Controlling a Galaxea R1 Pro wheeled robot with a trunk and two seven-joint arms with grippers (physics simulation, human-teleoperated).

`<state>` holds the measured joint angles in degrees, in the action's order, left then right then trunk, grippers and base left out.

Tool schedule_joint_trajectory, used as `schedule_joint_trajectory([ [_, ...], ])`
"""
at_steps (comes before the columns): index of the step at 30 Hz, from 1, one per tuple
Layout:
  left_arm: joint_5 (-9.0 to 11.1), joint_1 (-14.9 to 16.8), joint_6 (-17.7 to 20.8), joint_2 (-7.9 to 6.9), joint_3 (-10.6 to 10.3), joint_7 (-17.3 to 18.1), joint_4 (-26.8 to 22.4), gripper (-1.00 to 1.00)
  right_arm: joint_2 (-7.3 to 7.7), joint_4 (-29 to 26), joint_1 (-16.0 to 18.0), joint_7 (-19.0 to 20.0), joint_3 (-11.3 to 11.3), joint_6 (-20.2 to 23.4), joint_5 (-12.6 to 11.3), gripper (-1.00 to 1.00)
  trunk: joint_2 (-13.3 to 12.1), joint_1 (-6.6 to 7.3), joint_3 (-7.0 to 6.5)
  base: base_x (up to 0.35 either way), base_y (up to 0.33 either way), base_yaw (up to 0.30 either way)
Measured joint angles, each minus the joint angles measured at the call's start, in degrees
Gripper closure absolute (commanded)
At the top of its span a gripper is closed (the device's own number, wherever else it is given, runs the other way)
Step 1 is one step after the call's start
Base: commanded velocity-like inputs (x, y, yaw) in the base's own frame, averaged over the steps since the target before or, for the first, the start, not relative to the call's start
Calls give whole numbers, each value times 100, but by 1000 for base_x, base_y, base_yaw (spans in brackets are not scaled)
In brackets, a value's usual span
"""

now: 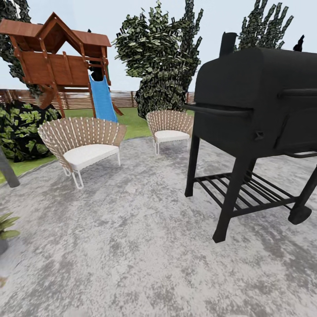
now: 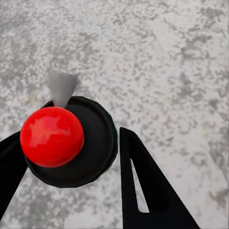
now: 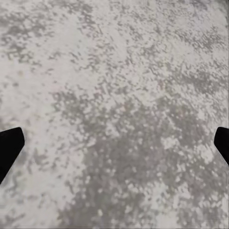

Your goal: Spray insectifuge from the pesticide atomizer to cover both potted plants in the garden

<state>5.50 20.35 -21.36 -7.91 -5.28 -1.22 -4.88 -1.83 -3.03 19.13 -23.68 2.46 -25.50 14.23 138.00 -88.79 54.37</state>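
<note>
The left hand (image 2: 69, 143) is closing its fingers around the pesticide atomizer (image 2: 93, 143), seen top-on: red knob, black cap, grey nozzle. It is looking light, rigid and smooth, so gripping the body below the cap is probably suiting it best. The right hand (image 3: 117, 143) is hanging wide open, empty, over the stone patio (image 1: 132, 246). One potted plant (image 1: 5, 224) is sitting near left; wicker chairs (image 1: 83, 143) are standing farther off.

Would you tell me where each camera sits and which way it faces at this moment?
Head view: on the head, facing forward across the patio to two chairs, a grill and a playhouse.
Left wrist view: by the left jaws, facing down at the patio; the jaws flank the atomizer's top.
Right wrist view: by the right jaws, facing down at the patio; jaw tips wide apart.
Shared: all three show the speckled patio.
</note>
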Motion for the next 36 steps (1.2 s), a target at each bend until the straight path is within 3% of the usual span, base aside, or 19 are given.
schedule_joint_trajectory([
  [11, 0, 0, -5, 3, -6, 4, 4, 100, 0, 0, 0, 1, 0, 1, 2, -100, 0, -1, 0, 323, 96, 275],
  [20, 8, 0, 1, 16, -1, -1, 0, 100, 0, 0, 0, 0, 0, 0, 3, -100, 0, -2, 0, 71, 7, 275],
  [36, 9, 0, 9, 17, 0, -10, -1, 100, 0, 1, 0, -1, 0, -1, 1, -100, 0, 0, 0, 329, -75, 275],
])
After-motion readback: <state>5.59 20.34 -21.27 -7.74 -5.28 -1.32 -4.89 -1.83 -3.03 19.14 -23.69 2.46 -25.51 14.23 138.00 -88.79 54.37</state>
